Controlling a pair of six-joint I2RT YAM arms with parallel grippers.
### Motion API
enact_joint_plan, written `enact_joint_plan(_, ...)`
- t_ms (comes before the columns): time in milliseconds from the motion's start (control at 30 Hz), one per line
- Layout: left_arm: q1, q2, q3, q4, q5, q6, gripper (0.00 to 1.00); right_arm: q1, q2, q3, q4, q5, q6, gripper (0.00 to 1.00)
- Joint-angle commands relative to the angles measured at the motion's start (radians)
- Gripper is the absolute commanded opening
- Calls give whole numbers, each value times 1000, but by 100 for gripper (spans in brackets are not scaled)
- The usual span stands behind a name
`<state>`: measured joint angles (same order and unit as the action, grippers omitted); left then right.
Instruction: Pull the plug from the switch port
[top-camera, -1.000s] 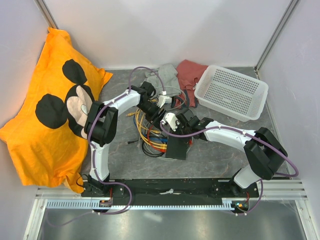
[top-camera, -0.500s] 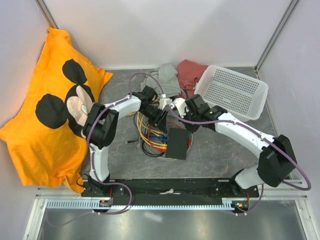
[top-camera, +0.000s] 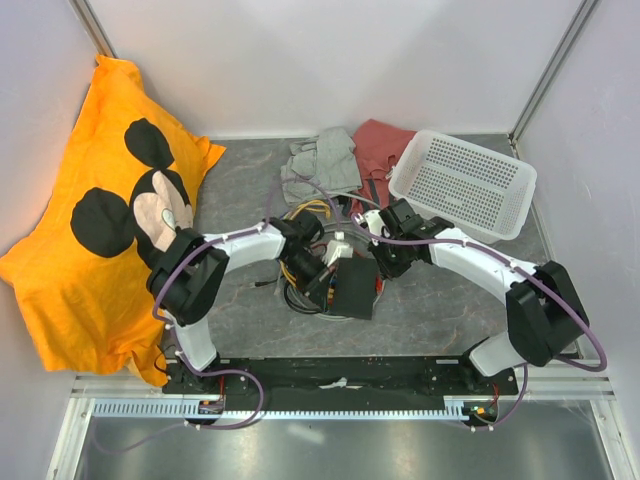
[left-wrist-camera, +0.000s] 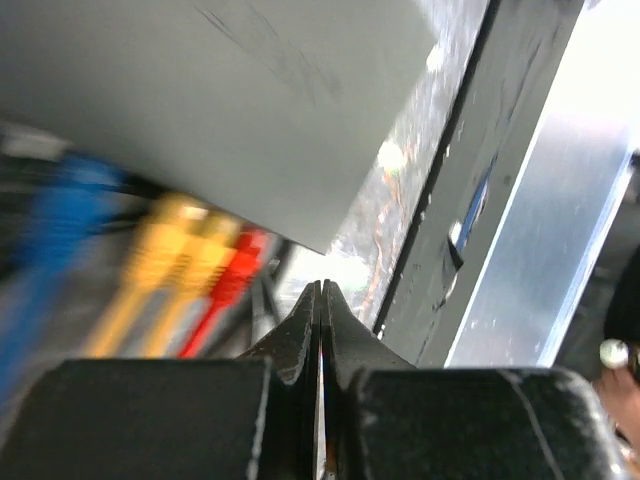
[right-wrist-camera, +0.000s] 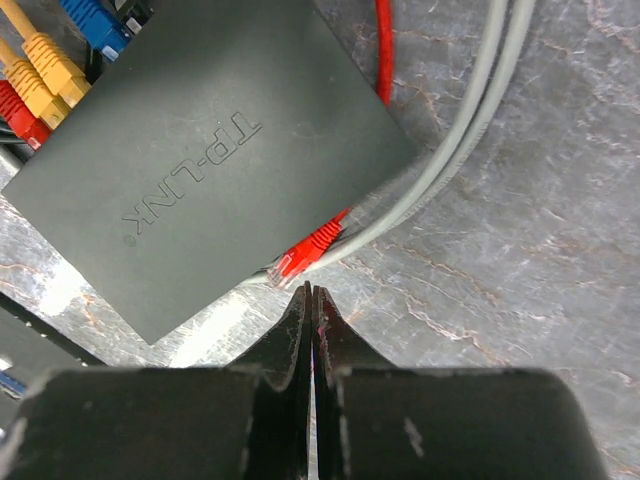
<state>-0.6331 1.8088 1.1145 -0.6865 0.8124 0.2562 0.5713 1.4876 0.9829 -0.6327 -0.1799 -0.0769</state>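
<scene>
Probably a robotics lab: white partition walls (top-camera: 330, 60) and an aluminium rail (top-camera: 300, 408) are enclosing the grey desk (top-camera: 430, 320).

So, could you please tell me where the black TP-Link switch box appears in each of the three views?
Top external: the TP-Link switch box sits near the centre, slightly below the middle.
Left wrist: it fills the upper left, seen from low down and looking grey.
Right wrist: it spans the upper left to the centre, logo facing the camera.
Shared landmark: the yellow cables running to one edge of the box.
</scene>
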Motion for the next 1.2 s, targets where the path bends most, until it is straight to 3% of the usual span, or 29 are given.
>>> enact_joint_plan(0, -71, -57, -74, 83, -41, -5, 2, -4, 19, -9, 28, -36, 40, 0)
enact_joint_plan(233, -132, -43, -88, 154, -88, -43, 2, -4, 45, -18, 37, -41, 48, 0)
enact_joint_plan(367, -163, 4, -30, 172, -88, -77, 2, -28, 27, -20, 36, -29, 52, 0)
enact_joint_plan(600, -241, 135, 103, 185, -79, -120, 2, -183, -33, 13, -53, -29, 45, 0)
enact_joint_plan(800, -266, 195, 209, 179, -52, -138, 2, -217, -78, -21, -33, -29, 69, 0)
enact_joint_plan(967, -246, 92, 245, 137, -110, -120, 2, -220, -101, -30, -38, -30, 65, 0)
enact_joint_plan(1167, -171, -112, 43, 139, -300, -201, 2, -220, -107, -21, -32, -26, 58, 0)
